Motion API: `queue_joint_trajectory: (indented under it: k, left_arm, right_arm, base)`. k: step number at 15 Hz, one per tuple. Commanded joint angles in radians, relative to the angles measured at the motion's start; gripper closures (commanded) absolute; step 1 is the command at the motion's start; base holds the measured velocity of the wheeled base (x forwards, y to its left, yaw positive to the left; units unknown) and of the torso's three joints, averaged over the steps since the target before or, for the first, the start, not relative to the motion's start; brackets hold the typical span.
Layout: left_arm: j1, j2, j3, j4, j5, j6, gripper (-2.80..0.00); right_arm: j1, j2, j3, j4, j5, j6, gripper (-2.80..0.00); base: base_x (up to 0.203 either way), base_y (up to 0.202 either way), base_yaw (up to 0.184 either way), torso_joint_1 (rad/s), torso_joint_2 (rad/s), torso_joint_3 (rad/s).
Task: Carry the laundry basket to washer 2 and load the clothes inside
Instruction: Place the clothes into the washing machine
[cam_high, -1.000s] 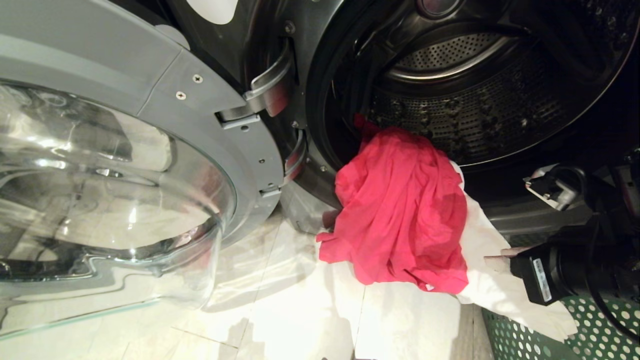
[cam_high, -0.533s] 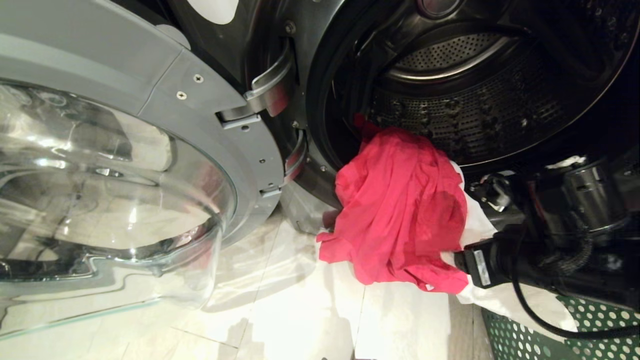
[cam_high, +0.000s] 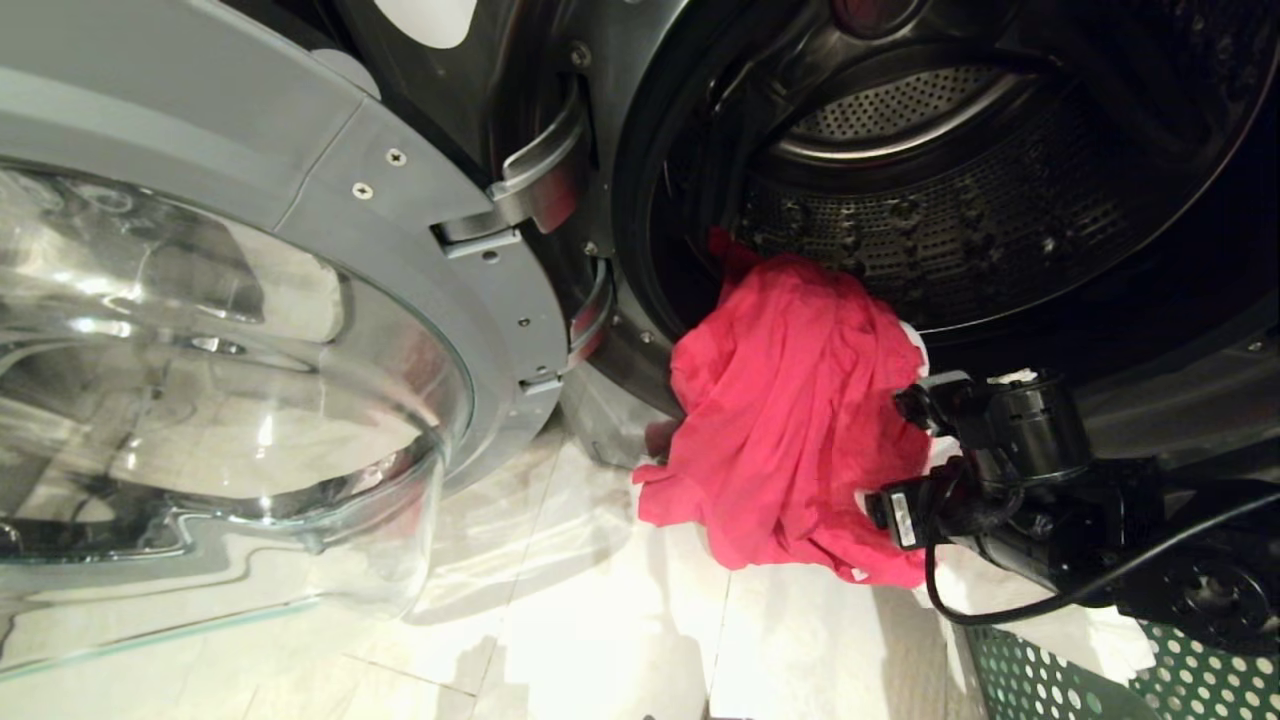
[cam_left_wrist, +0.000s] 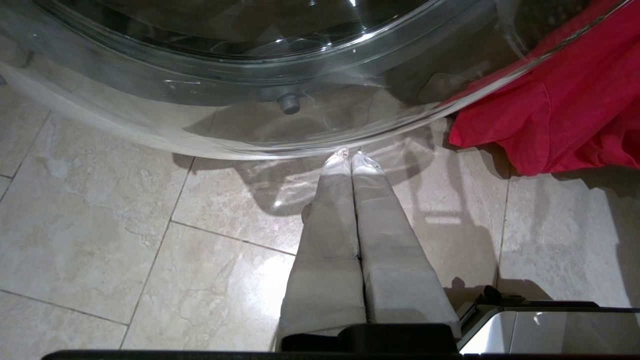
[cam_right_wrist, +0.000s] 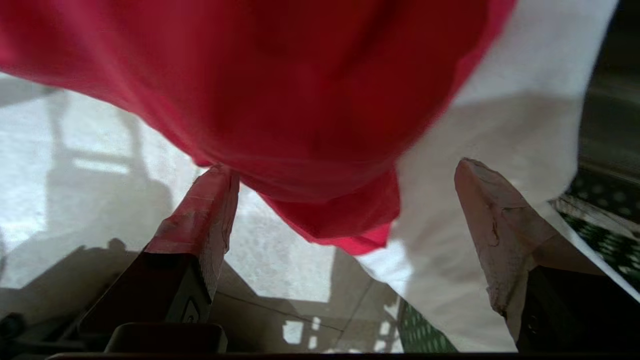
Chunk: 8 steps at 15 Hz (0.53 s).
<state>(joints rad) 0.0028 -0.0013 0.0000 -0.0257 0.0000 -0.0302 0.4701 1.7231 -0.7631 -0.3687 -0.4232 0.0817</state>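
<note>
A pink-red garment spills from the open mouth of the washer, half over the drum's lip and half hanging toward the tiled floor, with a white garment draped beneath it down to the green laundry basket. No numeral label shows on the machine from here. The right gripper hovers at the hanging hem, jaws spread wide and empty: the pink-red fold dangles between them, one fingertip just beside its edge and the other against the white cloth. The loading step appears underway but unfinished, since both garments hang outside the drum. The next move likely calls for closing the jaws on the dangling folds and lifting them over the lip into the drum, deep enough not to slide back. The left gripper, jaws pressed shut on nothing, hangs parked over the floor beneath the open glass door.
</note>
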Motion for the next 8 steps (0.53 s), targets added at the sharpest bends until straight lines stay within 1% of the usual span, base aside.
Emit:
queue_joint_trajectory:
  k: [1,3,6,8]
  left_arm:
    - [0.000,0.001,0.008,0.000,0.000,0.000,0.00]
    - [0.000,0.001,0.008,0.000,0.000,0.000,0.00]
    - [0.000,0.001,0.008,0.000,0.000,0.000,0.00]
    - [0.000,0.001,0.008,0.000,0.000,0.000,0.00]
  right_arm:
    - [-0.018,0.043,0.031,-0.009,-0.002,0.003,-2.80]
    - [-0.018,0.102,0.043,-0.083,0.001,0.011,-2.80]
    - [-0.016,0.233,0.029,-0.270,0.002,0.008,-2.80]
    - [-0.017,0.294,0.014,-0.335,0.004,0.006,-2.80]
  base:
    - [0.000,0.000,0.000,0.000,0.00,0.000]
    - [0.000,0.000,0.000,0.000,0.00,0.000]
    - [0.000,0.000,0.000,0.000,0.00,0.000]
    - [0.000,0.000,0.000,0.000,0.00,0.000]
